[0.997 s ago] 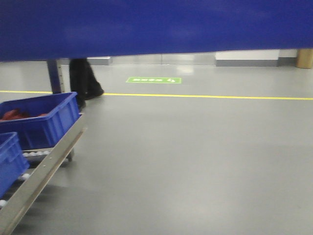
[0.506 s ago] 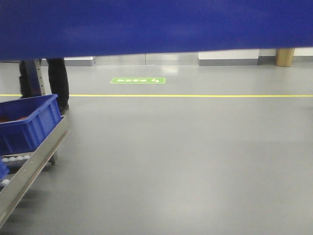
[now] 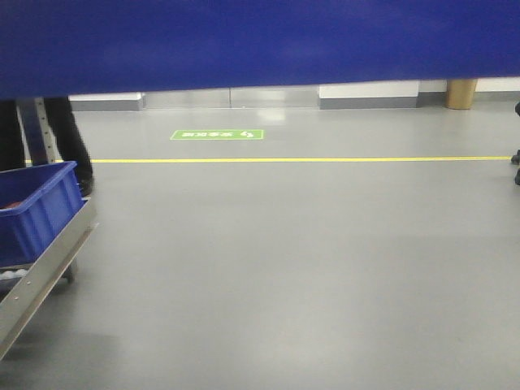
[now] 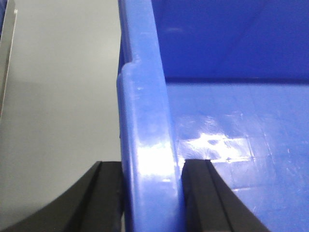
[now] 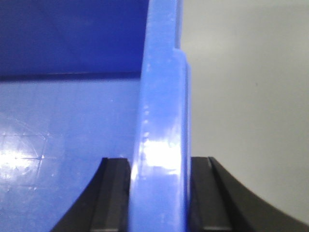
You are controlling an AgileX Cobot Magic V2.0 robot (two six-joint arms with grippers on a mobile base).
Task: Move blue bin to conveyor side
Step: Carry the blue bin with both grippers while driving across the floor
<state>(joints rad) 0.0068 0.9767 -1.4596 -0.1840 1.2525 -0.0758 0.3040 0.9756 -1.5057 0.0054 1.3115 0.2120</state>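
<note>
blue bin (image 3: 260,41) is hanging clear of the floor (image 3: 284,268). Its wall is filling the whole top band of the front view and blocking everything above.

left hand (image 4: 152,193) is pinching the bin's left rim, one finger inside and one outside, narrow on the rolled lip. right hand (image 5: 161,193) is doing the same on the opposite rim.

Both wrist views are showing bare grey floor past the outer wall, so I'm reading this as the carry step: lifted, not yet set down. The inside is looking empty where visible.

conveyor is showing at the left edge of the front view. Off to the left a second blue crate (image 3: 32,211) is sitting on the conveyor, with someone's legs (image 3: 73,146) behind it. A yellow line (image 3: 325,159) and a green floor marking (image 3: 217,135) are lying ahead.

Next, my read:
- The base is going to need to bring the conveyor further into view.
- Both arms should be lowering together and level, opening only once the bin's bottom is resting.
- The rim grip is thin, so uneven arm motion is risking a twist-out.
</note>
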